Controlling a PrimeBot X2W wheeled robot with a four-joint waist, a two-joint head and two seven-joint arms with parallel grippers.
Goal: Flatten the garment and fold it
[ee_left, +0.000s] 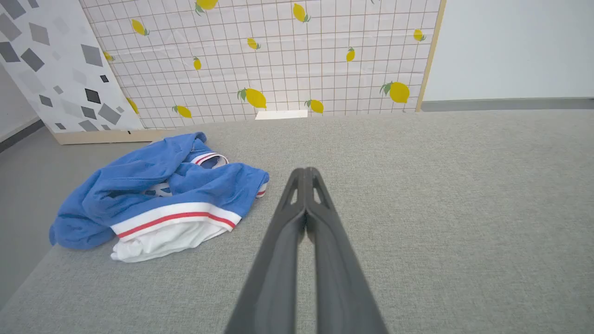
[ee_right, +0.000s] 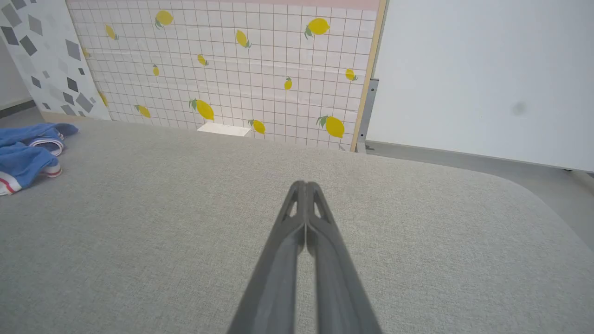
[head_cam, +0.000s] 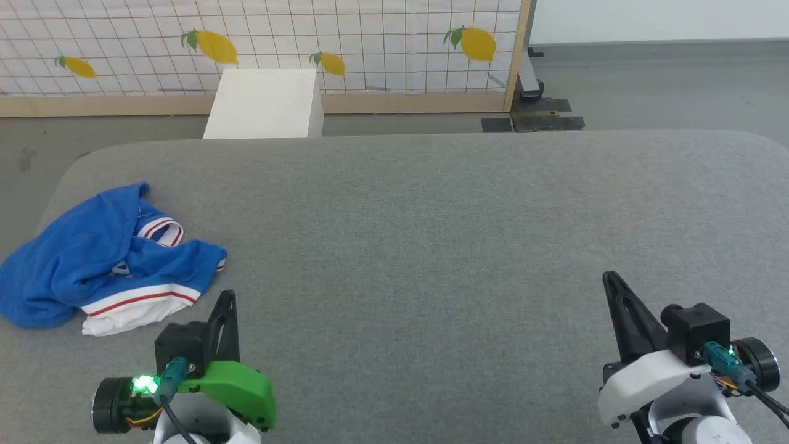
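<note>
Your jersey T-shirt (head_cam: 92,259) lies crumpled at the grey table's (head_cam: 431,234) left edge, blue body bunched over a white sleeve with red-striped trim. The print is mostly buried, possibly a white letter showing. Left gripper (head_cam: 229,297) is clenched and empty, near the heap but not touching. Right gripper (head_cam: 609,277) is clenched and empty, well apart.
</note>
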